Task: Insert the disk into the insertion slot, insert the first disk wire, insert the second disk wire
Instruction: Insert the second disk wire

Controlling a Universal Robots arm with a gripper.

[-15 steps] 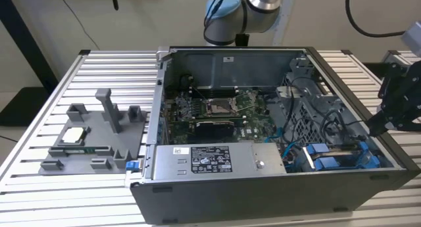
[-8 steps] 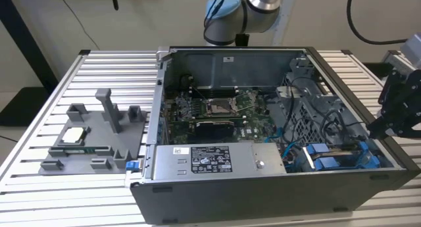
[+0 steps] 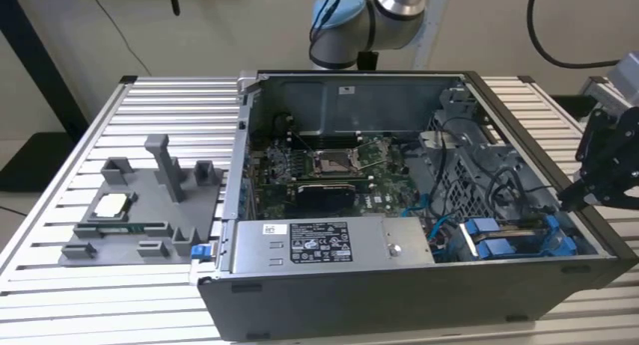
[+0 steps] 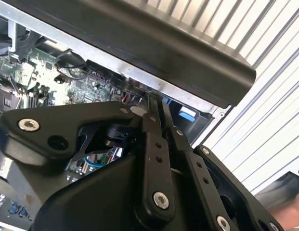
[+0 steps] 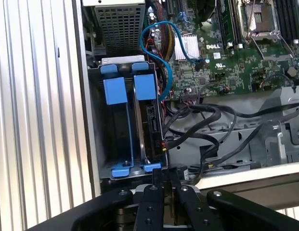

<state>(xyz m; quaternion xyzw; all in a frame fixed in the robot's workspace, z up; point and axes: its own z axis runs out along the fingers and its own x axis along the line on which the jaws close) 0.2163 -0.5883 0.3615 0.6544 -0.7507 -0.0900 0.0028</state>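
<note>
The disk [image 5: 145, 120] stands on edge in its blue carrier inside the insertion slot of the dark drive cage [image 5: 97, 125]. In the exterior view it sits at the case's front right corner [image 3: 499, 244]. A second blue carrier [image 5: 114, 91] stands beside it. Black wires [image 5: 212, 139] lie loose by the cage, their ends near the disk's edge; I cannot tell whether any is plugged in. My gripper [image 5: 165, 175] hovers at the rim of the case wall, close to the cage. Its fingers [image 4: 151, 120] are nearly closed, most likely on something thin between them. From outside, the gripper [image 3: 589, 191] hangs at the case's right side.
The open computer case [image 3: 399, 300] lies on a slatted metal table [image 3: 170, 98]. Inside are a motherboard [image 3: 330, 165], a silver labelled power-supply box [image 3: 330, 244] and a blue cable [image 5: 159, 62]. A grey fixture tray [image 3: 140, 210] sits at the exterior view's left.
</note>
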